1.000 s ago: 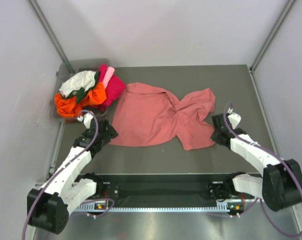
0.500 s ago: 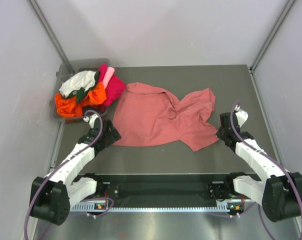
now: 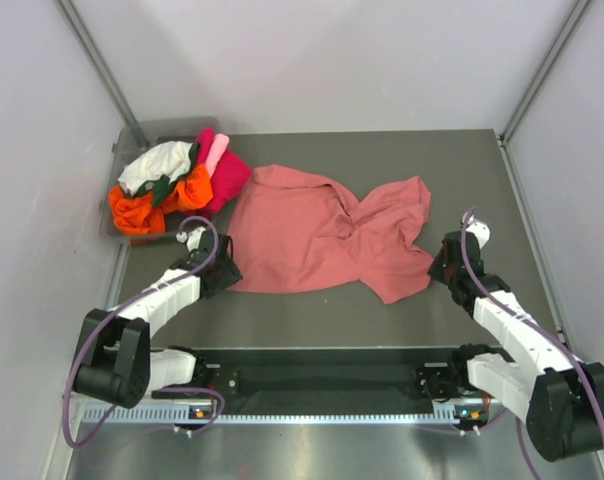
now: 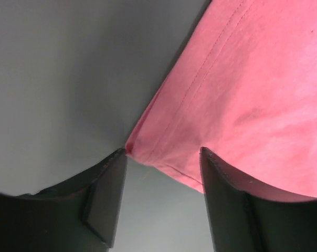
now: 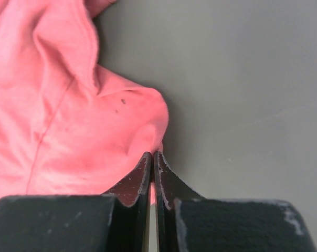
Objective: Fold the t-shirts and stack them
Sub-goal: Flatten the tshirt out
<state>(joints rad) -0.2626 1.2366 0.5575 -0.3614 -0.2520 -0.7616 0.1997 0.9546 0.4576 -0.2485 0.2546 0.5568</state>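
Note:
The dusty salmon-pink t-shirt lies crumpled in the middle of the grey table, its right half bunched. My left gripper sits at the shirt's near left corner. In the left wrist view its jaws are open, with the hemmed corner lying between the fingertips. My right gripper is at the shirt's near right edge. In the right wrist view its jaws are pressed together on a thin edge of the pink cloth. The other t-shirts, orange, magenta, light pink, white and dark green, are heaped at the back left.
The heap of shirts spills out of a clear plastic bin at the table's back left corner. White enclosure walls stand on both sides and at the back. A black rail runs along the near edge between the arm bases.
The left gripper has moved right, up to the shirt's near left corner. The right gripper first drew back right, then came in to the shirt's near right edge. The near right flap has shifted slightly.

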